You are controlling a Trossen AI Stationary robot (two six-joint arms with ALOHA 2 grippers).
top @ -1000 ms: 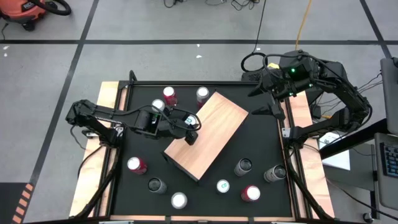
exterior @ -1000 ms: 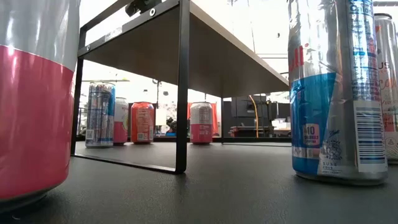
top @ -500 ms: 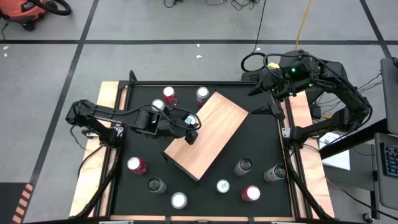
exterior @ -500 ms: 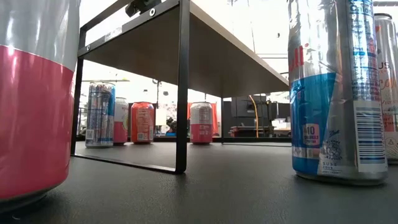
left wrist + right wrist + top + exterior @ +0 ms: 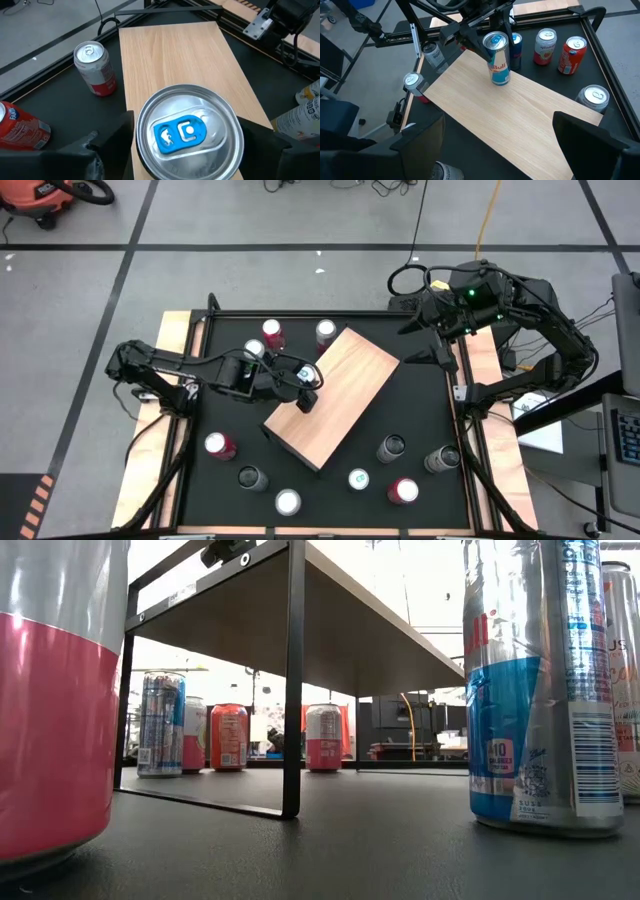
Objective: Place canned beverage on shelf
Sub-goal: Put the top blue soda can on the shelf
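- The blue and silver can [image 5: 498,59] stands upright on the shelf [image 5: 530,115], near one edge of the board, so the placing itself looks done.
- What is left, in my judgement, is only the release and the pulling away of the left gripper [image 5: 306,383]; many other cans are on the black table around the shelf, but I cannot say if they also must go up.
- The left gripper is around the can: in the left wrist view one dark finger [image 5: 117,145] is on each side of the can top [image 5: 189,134].
- Its jaws stand about as wide as the can. I cannot tell whether the fingers press the can or are just free of it.
- The right gripper [image 5: 432,352] waits at the far right side of the table, well apart from the can, with its jaws wide open and holding nothing.
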